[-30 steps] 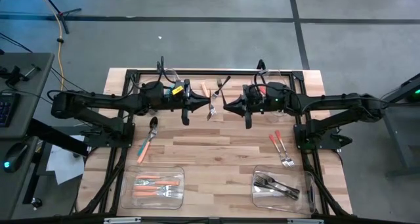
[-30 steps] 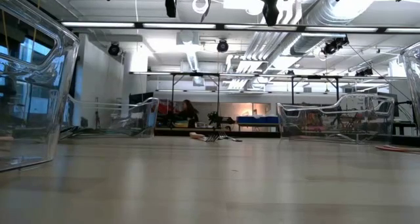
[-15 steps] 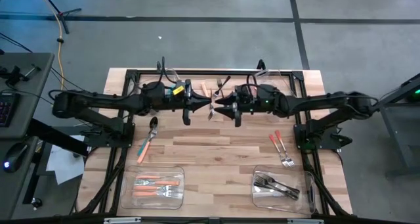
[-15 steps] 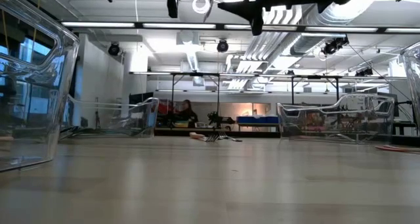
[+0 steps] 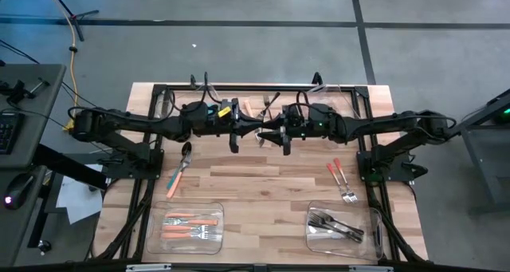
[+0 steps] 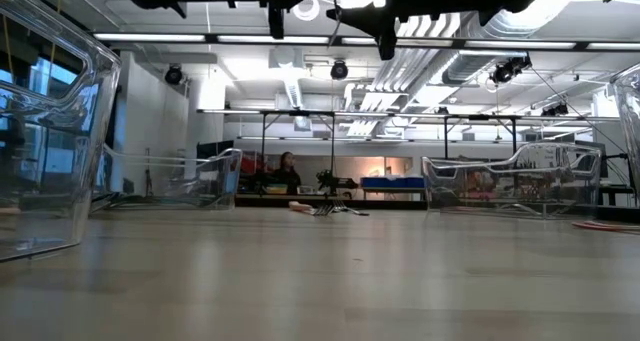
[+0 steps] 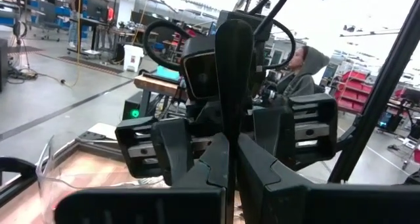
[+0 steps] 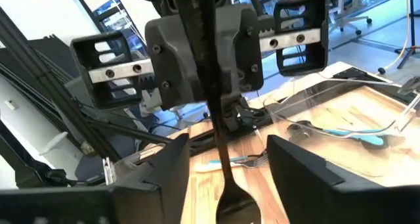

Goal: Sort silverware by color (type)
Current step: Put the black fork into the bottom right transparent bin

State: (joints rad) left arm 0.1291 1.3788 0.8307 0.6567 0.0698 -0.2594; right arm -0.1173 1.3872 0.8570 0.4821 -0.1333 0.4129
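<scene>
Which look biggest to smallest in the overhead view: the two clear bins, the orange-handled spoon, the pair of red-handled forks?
1. Tied: left clear bin and right clear bin, alike.
2. Then the orange-handled spoon.
3. Last, the pair of red-handled forks, each shorter.

I'm seeing two black jointed arms (image 5: 135, 122) trailing looped black cables. The left one is wearing a yellow tag (image 5: 224, 109); silver screwed plates are showing on the wrists.

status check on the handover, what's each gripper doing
Left gripper shut on black metal spoon, mid-air. Right gripper open, fingers either side of the bowl end, not yet closed. Nothing else between them.
</scene>
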